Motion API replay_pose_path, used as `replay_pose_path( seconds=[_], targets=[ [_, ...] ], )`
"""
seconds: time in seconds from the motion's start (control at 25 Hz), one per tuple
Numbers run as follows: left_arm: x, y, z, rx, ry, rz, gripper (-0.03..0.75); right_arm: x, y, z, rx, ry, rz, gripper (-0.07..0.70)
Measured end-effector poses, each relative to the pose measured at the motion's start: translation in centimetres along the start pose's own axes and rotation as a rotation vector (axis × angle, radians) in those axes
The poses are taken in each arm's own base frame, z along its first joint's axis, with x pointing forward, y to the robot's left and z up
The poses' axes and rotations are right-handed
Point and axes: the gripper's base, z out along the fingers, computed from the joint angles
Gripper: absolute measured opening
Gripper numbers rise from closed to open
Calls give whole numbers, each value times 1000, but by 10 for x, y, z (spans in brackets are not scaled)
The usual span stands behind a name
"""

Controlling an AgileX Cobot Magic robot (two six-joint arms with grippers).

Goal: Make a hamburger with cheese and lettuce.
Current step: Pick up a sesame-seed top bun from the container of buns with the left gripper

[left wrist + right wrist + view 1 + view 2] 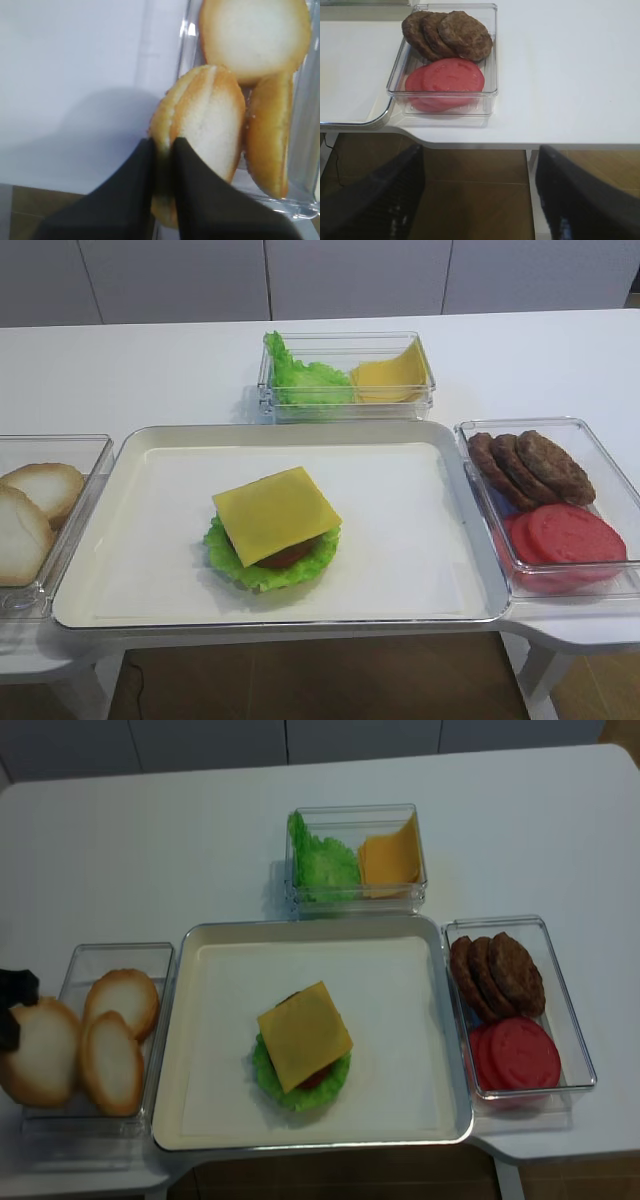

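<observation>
On the white tray [150, 540] sits the hamburger stack: the ruffled green lettuce [262, 572] at the bottom, a reddish-brown filling [290, 556], and the square yellow cheese [277, 513] on top. At the far left, my left gripper [162, 145] is shut on the edge of a pale bun half [207, 120], which it holds on edge over the near left end of the bun box [85, 958]. In the realsense view that gripper [10, 1010] shows at the frame's left edge. My right gripper [480, 150] is open and holds nothing, just past the table's front edge and near the patty box.
Two more bun halves [115, 1030] lie in the left box. A back box [345, 380] holds heaped green leaves and stacked yellow slices. The right box [600, 455] holds brown patties [525, 468] and red tomato slices [565, 535].
</observation>
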Motion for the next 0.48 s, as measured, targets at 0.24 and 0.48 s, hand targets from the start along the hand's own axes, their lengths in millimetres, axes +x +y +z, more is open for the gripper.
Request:
replay_pose_path(
  seconds=[0.24,0.48],
  targets=[
    [12,5,-25,-79,-84,-14,75,0,0,0,0,0,-7,540],
    [23,-1,-43,-82,-138,20,75,0,0,0,0,0,-7,540]
  ],
)
